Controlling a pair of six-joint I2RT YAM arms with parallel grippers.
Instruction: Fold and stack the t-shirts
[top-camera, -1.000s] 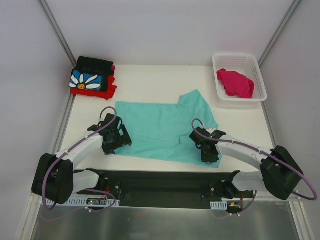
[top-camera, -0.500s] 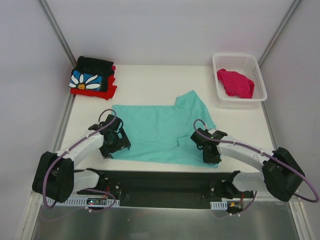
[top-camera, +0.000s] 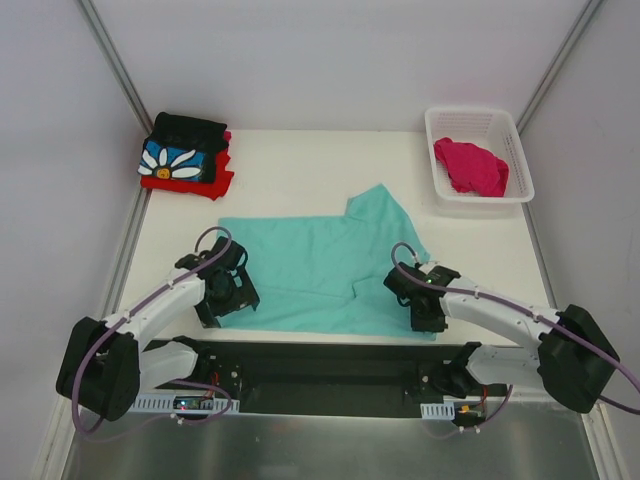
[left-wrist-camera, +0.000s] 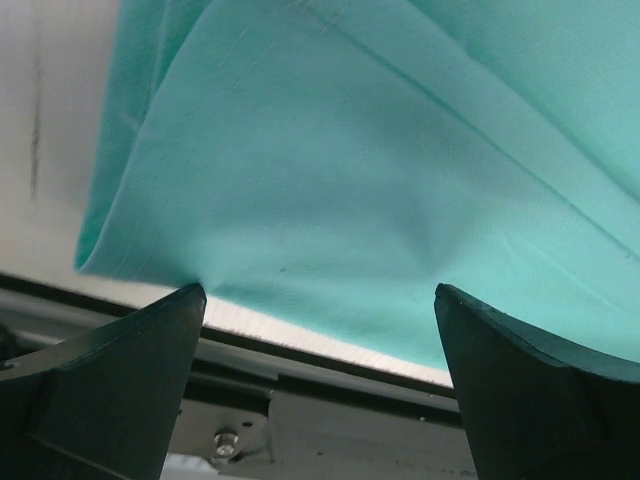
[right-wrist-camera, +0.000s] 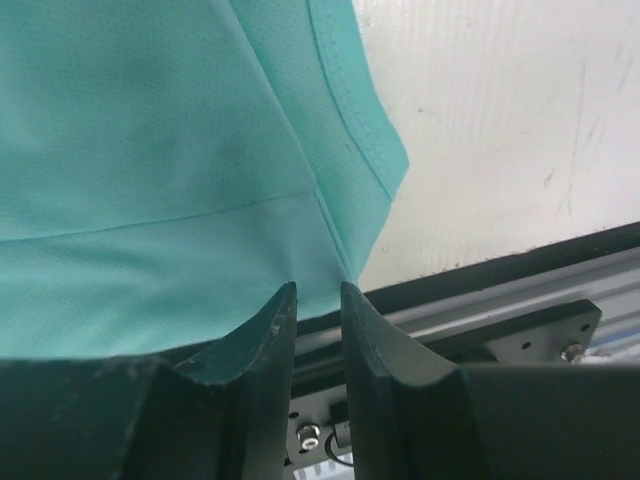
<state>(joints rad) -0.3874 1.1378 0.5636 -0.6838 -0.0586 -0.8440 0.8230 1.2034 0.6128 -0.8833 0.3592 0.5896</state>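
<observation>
- Top view is the only one showing the whole layout: the mint-teal shirt (top-camera: 320, 270) lies spread out flat on the table (top-camera: 290, 170), with its bottom edge right along the near edge by the arm bases.
- Same view has the left hand (top-camera: 220, 300) down at the shirt's near-left corner and the right hand (top-camera: 428, 315) at its near-right corner, but you can't really read the jaws from up there.
- The left wrist cam sorts that out. The fingers (left-wrist-camera: 120, 370) are spread wide with the shirt's folded edge sitting between them, and nothing is gripped.
- The right wrist cam shows no grip either. The fingers (right-wrist-camera: 265, 340) are only a narrow slit apart, and the shirt's hem corner runs right into the tips, but it isn't pinched there.
- Neither wrist cam catches anything at the back of the table, just teal cloth, a bit of white tabletop and the rail.
- Containers: the white basket (top-camera: 475, 112) sits at the back right with the magenta-pink shirt (top-camera: 472, 166) crumpled inside it.
- At the back left there's a folded stack, with the black daisy shirt (top-camera: 183, 150) on top of the red shirt (top-camera: 190, 185).
</observation>
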